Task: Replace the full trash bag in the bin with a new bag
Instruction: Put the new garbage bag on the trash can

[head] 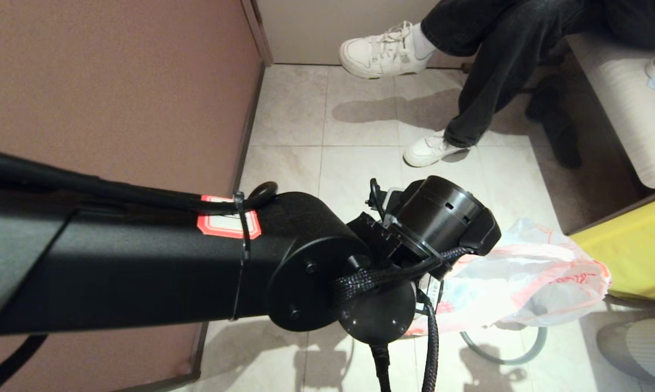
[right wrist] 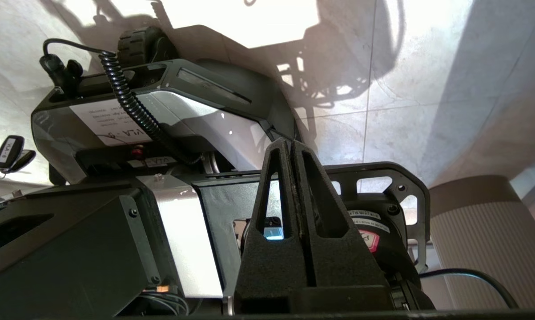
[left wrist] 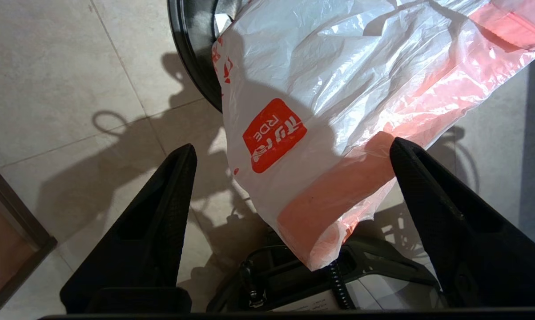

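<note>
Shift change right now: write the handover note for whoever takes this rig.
Left gripper: open, fingers either side of the thin translucent whitish plastic bag with pink-red edge and red print, not gripping it.
Right gripper: shut, empty, parked over the robot's base.
The bag lies draped over the small round dark bin and onto the tiled floor.
Done: bag is at the bin.
Left: spread it into the bin; the full bag is not in view.

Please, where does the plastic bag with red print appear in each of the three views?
Head view: plastic bag, lower right, beside the left wrist.
Left wrist view: the bag fills the upper middle, draped over the bin.
Right wrist view: not in it.
Shared landmark: pale tiled floor.
</note>
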Motion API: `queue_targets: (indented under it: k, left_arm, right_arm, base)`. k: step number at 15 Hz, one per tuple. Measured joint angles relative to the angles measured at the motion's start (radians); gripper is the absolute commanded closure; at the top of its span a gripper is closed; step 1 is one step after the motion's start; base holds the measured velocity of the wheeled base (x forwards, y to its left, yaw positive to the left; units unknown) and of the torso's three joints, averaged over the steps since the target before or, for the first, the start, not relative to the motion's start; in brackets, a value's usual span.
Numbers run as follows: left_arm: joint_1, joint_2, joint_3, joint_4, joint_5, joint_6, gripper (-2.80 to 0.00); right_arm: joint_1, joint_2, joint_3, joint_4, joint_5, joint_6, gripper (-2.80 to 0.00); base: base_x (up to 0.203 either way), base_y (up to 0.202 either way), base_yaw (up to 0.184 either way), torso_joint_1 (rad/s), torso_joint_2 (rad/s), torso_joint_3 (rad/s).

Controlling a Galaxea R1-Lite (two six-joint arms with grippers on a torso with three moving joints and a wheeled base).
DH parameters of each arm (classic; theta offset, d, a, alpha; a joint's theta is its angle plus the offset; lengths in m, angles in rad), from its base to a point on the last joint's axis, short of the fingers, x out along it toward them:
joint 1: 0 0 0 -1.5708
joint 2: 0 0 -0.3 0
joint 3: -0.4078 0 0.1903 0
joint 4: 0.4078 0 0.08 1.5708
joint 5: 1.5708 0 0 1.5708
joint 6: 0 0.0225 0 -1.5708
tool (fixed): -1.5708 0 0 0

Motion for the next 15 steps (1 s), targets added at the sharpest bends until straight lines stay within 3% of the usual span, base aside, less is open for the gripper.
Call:
queue_targets:
  k: [3,6,10,13,15]
  left_arm:
    - [0.025,0.012,0.004,-0.008,0.019,-0.001,-2.8]
    - [0.028,-0.032,0.0,-0.035,-0.013,0.004,-2.8]
    - [-0.032,-0.068,-0.021,-0.021,-0.084,0.055,-2.8]
    - [-0.024,-0.047,-0.049,-0.026,-0.156,0.134,-2.8]
    - [-0.013,-0.028,-0.078,-0.027,-0.165,0.187,-2.8]
  right_arm:
    - [-0.005,-0.013,0.016,0.001,-0.001,-0.001,0.0]
    - [-0.009,-0.014,0.02,-0.001,-0.002,0.0,0.0]
    - [-0.014,-0.016,0.019,-0.022,0.0,0.003,0.0]
    - [-0.015,-0.017,0.021,-0.082,0.017,0.004,0.0]
    - [-0.014,-0.015,0.021,-0.159,0.052,0.003,0.0]
  base:
    - [0.0,0.0,0.0,0.0,0.0,0.0]
    - [0.0,0.0,0.0,0.0,0.0,0.0]
    - [0.0,0.0,0.0,0.0,0.0,0.0]
    - [0.0,0.0,0.0,0.0,0.0,0.0]
    - [0.0,0.0,0.0,0.0,0.0,0.0]
